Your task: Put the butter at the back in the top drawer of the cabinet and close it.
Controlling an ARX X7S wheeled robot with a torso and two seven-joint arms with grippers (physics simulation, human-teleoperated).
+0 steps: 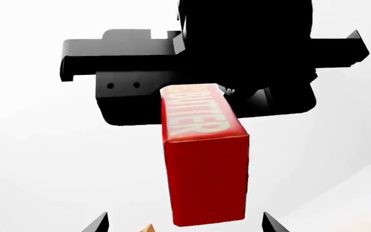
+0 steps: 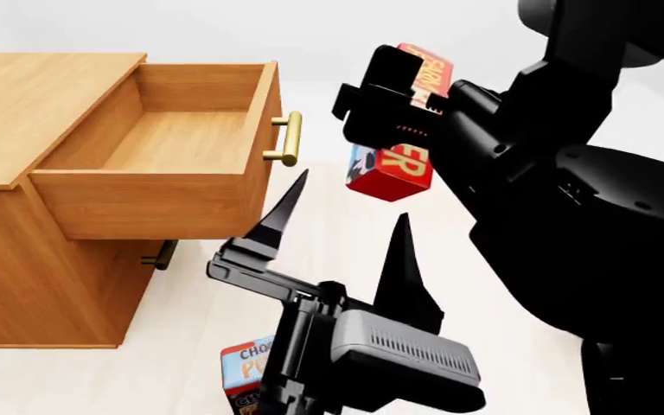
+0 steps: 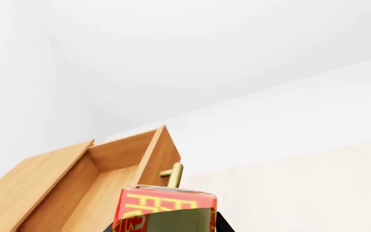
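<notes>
Head view, your left to right: cabinet [image 2: 21,216], top drawer [image 2: 182,147] pulled out, your left gripper [image 2: 344,225] with fingers spread around nothing, butter [image 2: 392,173] aloft in the right gripper [image 2: 396,108], seemingly pinched. Only there, low: chocolate pudding box [image 2: 245,372].

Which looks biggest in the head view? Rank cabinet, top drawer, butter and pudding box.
1. Cabinet
2. Top drawer
3. Butter, though it is held nearer the camera and partly hidden by the right claw
4. Pudding box, largely hidden behind the left arm, so its rank is unsure.
</notes>
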